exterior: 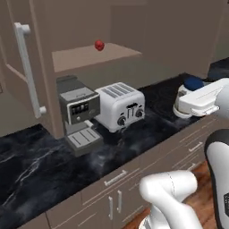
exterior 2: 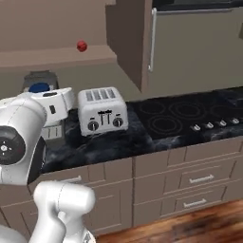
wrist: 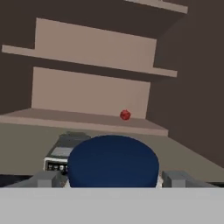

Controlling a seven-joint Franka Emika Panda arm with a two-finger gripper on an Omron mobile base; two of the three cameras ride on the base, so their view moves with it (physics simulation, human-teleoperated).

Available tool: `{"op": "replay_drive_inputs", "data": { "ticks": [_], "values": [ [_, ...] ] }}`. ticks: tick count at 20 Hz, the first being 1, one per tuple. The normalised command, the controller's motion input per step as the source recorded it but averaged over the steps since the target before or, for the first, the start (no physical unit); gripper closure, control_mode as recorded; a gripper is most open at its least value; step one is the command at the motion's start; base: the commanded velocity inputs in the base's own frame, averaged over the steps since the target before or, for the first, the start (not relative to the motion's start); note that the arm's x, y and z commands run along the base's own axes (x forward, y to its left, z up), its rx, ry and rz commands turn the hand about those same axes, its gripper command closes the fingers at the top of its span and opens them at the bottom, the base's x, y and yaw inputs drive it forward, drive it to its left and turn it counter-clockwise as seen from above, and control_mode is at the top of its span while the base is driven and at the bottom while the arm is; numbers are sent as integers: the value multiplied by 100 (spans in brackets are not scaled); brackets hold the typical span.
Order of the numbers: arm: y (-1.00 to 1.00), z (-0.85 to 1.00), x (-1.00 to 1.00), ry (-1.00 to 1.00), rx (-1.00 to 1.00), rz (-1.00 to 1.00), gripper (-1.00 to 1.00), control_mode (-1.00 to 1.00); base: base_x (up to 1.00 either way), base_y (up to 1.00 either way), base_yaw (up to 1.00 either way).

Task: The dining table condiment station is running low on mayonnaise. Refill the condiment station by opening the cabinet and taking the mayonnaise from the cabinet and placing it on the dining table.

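**Jar in the Gripper, Clear of the Open Cabinet**

The gripper holds the mayonnaise between widely spread jaws, a grey finger showing on either side of the jar's dark blue lid. In the left base view the same blue lid sits at the end of the white hand, above the black marble counter and well to the right of the toaster. The cabinet stands open above the toaster, its door swung out to the left with the long silver handle facing the camera. A small red object rests on the cabinet's lower shelf, behind and above the toaster. A coffee machine stands just beside the toaster on its left. From the right base view, a cooktop lies on the counter to the toaster's right.
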Motion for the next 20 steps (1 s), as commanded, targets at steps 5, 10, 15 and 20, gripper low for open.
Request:
{"op": "replay_drive_inputs", "data": {
  "ticks": [5, 10, 15, 20],
  "values": [
    [0, 0, 0, 0, 0, 0, 100, 100, -49, 5, -85],
    [0, 0, 0, 0, 0, 0, 100, 100, -41, 0, -87],
    [0, 0, 0, 0, 0, 0, 100, 100, -30, 0, -86],
    [0, 0, 0, 0, 0, 0, 100, 100, -9, 0, -83]
  ]
}}
